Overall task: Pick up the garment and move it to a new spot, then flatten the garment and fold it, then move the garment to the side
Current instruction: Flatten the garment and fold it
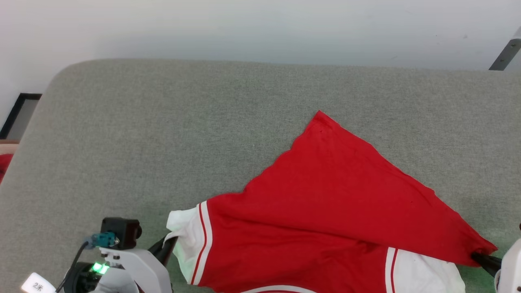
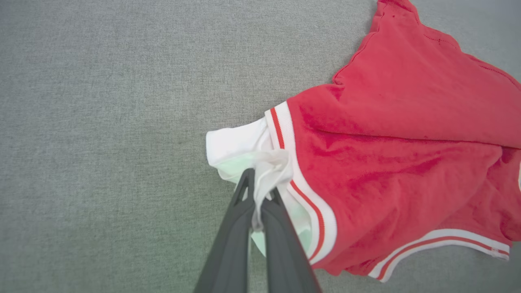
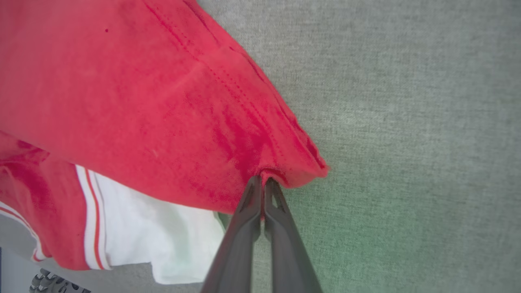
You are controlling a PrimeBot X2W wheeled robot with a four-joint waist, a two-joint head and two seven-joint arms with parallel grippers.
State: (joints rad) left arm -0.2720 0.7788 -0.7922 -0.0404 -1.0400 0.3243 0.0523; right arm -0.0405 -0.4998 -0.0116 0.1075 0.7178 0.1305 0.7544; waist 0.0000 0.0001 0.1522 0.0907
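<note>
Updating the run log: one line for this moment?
left gripper: shut on jersey sleeve | right gripper: shut on jersey corner | under it: grey fabric surface

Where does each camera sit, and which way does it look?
Head view: on the head, looking down at the garment on the grey surface; left end effector lower left, right end effector lower right.
Left wrist view: on the left wrist, along its fingers, shut on the white sleeve.
Right wrist view: on the right wrist, along its fingers, shut on a red corner.
Both wrist views share the red body.
</note>
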